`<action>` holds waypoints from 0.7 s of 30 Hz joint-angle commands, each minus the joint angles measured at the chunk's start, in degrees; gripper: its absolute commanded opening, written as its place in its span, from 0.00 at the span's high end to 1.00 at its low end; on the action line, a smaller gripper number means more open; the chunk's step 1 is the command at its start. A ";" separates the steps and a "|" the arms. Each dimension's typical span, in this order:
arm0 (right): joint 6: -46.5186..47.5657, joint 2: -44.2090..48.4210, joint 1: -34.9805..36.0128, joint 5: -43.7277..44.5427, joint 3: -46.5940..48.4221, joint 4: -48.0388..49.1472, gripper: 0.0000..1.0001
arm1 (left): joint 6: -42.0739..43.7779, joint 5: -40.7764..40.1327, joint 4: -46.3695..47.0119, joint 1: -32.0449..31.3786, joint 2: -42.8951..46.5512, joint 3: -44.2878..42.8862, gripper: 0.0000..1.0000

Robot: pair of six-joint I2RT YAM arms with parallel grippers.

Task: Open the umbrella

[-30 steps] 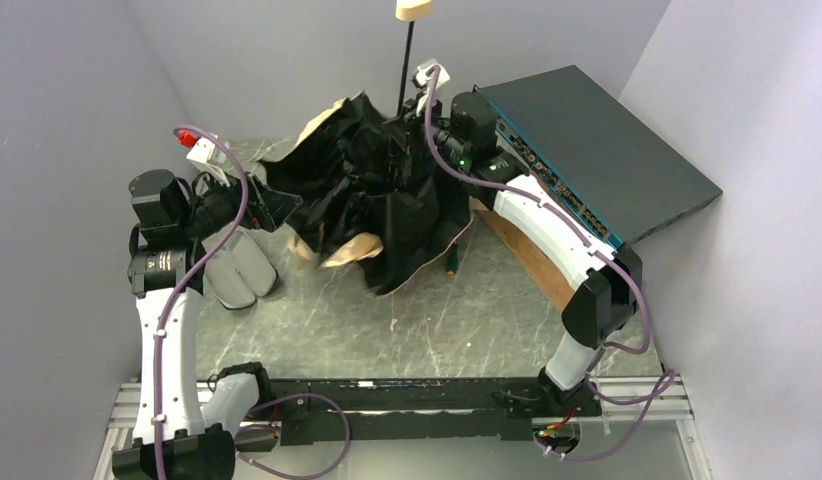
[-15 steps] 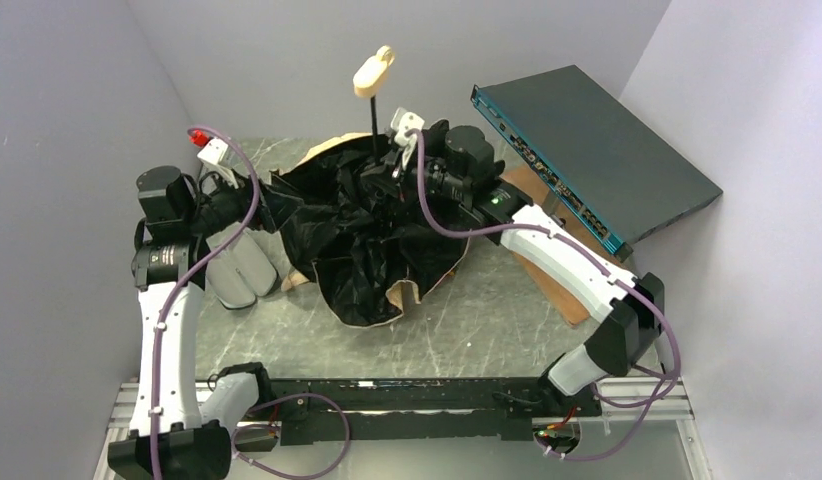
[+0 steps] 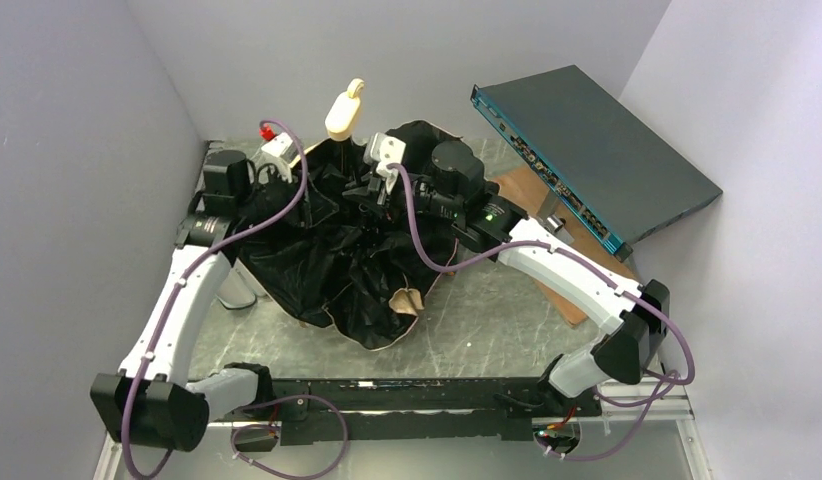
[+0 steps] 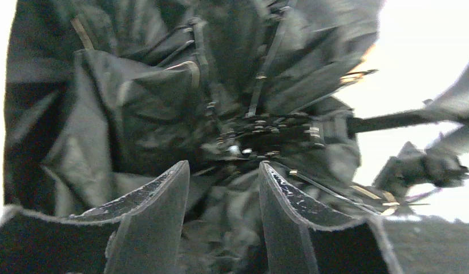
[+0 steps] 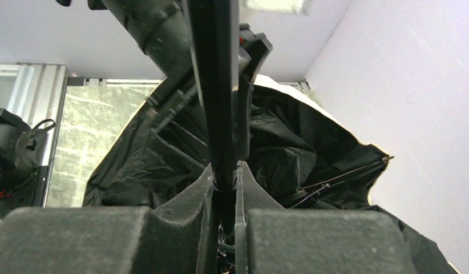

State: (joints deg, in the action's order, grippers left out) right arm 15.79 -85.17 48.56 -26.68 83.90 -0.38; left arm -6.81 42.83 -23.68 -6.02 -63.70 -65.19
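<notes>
Re the umbrella [image 3: 359, 268]: held up above the desk [image 3: 487, 320] between the two arms, canopy half-collapsed, black lining up, pale outer fabric showing only along the hem. Carries its cream handle [image 3: 344, 112] high at the far side, on a thin dark shaft [image 5: 212, 85].

Right gripper [image 5: 223, 191]: clenched on that shaft, low down where it meets the fabric, pads tight against it.

Left gripper [image 4: 223, 171]: half-parted, nosed into the lining just short of the runner hub [image 4: 266, 134]. Folds of fabric between the fingers, nothing clearly pinched — cannot tell whether anything is actually caught.

Handling, as a judgement:
- Light overall, but floppy. Fabric crinkles and slides, so no purchase and no leverage from it.
- Thin ribs [image 4: 261, 91] likely to bend or snag if squeezed or dragged sideways. Best left alone.
- Stiff parts only: shaft, runner, handle.
- Handle looks like smooth plastic, probably slippery in the pads. Shaft narrow, so prone to twisting in a pinch.

Where to hold: keep the shaft pinned with the right, take the runner collar with the left, push it along the shaft away from the handle — straight, no side load. Expect spring resistance near the latch point.
</notes>
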 commanded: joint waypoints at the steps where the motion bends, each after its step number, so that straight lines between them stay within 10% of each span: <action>1: 4.27 4.79 1.58 2.67 2.73 3.04 1.00 | 7.88 -18.96 -2.41 -3.28 -3.49 -5.84 0.46; 9: 7.01 8.01 1.69 5.57 1.81 -0.94 1.00 | 13.09 -31.96 -6.71 0.00 -10.62 -10.56 0.39; 14: 6.20 8.04 1.74 5.50 0.66 -0.78 1.00 | 13.81 -8.17 3.00 1.56 -3.91 -7.26 0.26; 21: 4.75 6.32 1.74 5.75 2.19 -0.19 1.00 | 1.30 1.57 12.10 -3.76 0.67 -7.46 0.30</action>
State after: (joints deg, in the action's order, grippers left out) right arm 20.53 -79.55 50.24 -21.43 83.85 -6.61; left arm 1.76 34.65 -18.44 -6.96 -63.81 -69.60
